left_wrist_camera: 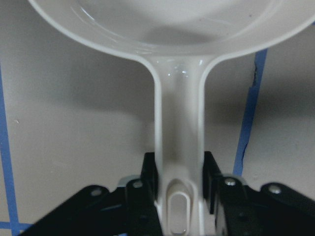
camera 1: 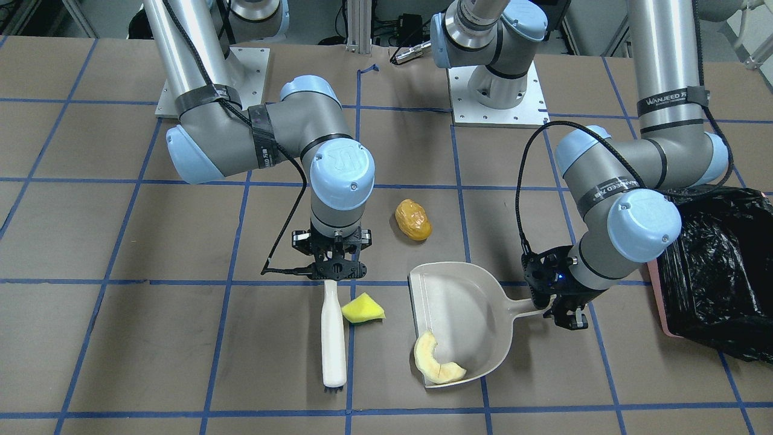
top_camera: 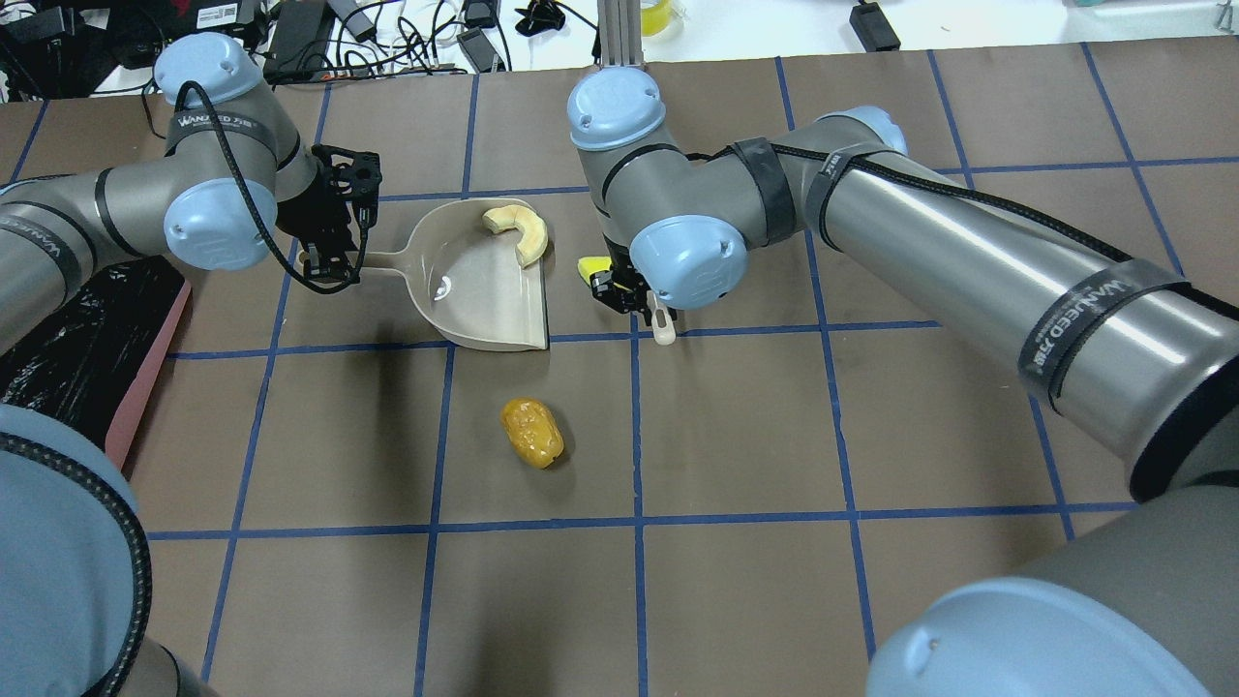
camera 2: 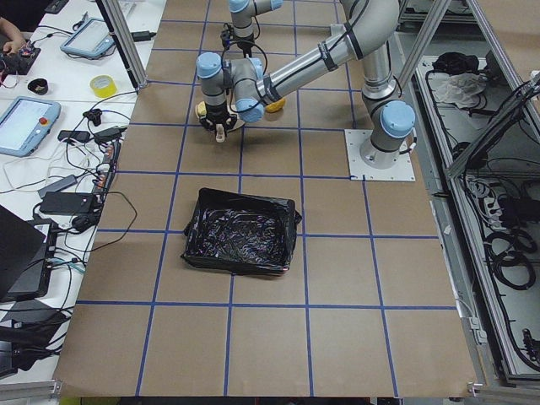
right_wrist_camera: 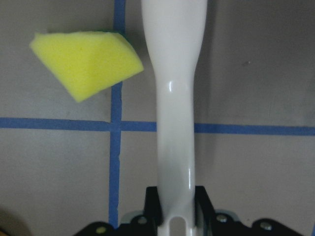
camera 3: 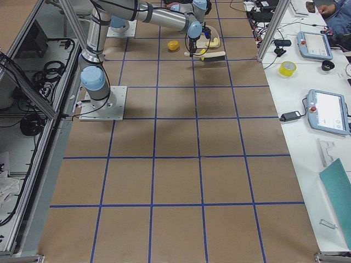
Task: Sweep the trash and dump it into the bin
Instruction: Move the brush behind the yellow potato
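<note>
Brown counter (camera 2: 253,337) w/ blue tape grid (top_camera: 639,524) is filling most of ea. view. On the white side bench (camera 2: 21,181), a yellow tape roll (camera 2: 103,85) is lying nr a blue-edged tablet (camera 2: 25,125), w/ cables (camera 2: 99,169) trailing just beside them.

Bright, even room light from above; every view is well exposed.
Soft, short shadows lie close under the arms and beside the dustpan (top_camera: 474,305) on the matte brown table (top_camera: 736,436). Long glare streaks run down the metal tube of the right arm (top_camera: 968,252), and the black bag lining the bin (camera 1: 718,272) glints. Small highlights sit on the handles of the dustpan and the white brush (right_wrist_camera: 174,98). The left wrist view is slightly soft, and both side views show only coarse detail.
</note>
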{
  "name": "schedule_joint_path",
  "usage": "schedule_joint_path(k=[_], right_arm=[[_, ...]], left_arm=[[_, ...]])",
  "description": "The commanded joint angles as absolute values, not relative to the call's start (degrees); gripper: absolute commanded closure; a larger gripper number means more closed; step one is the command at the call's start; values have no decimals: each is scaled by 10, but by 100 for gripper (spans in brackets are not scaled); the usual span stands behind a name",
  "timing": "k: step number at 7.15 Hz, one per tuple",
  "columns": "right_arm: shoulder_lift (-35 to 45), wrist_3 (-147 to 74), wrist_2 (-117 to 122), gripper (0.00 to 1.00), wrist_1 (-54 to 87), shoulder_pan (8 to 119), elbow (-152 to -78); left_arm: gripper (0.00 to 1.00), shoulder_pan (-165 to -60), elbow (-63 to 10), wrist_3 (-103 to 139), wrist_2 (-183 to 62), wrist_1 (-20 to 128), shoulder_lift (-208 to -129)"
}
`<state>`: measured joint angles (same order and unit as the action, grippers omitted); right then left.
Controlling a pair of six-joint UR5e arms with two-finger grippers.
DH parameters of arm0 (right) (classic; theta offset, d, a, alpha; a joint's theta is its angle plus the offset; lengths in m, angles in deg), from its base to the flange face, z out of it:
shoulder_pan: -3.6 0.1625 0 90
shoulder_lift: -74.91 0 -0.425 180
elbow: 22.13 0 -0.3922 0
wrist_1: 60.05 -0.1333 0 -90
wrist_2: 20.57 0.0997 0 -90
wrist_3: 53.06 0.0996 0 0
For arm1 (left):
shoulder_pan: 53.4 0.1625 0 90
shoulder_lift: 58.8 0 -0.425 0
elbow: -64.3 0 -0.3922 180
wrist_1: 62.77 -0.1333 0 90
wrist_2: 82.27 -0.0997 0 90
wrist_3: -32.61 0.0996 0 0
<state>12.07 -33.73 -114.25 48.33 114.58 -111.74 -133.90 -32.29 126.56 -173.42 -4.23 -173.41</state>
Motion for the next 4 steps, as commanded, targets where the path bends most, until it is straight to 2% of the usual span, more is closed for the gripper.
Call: schedule_joint_path(k=[1, 4], right_arm=[[113, -259, -1102, 100, 443, 1142, -1125], [105, -191, -1059, 100, 382, 1149, -1127]], left_arm=[[100, -1339, -323, 1266, -1734, -42, -1734], [100, -1339, -323, 1266, -1734, -42, -1734]])
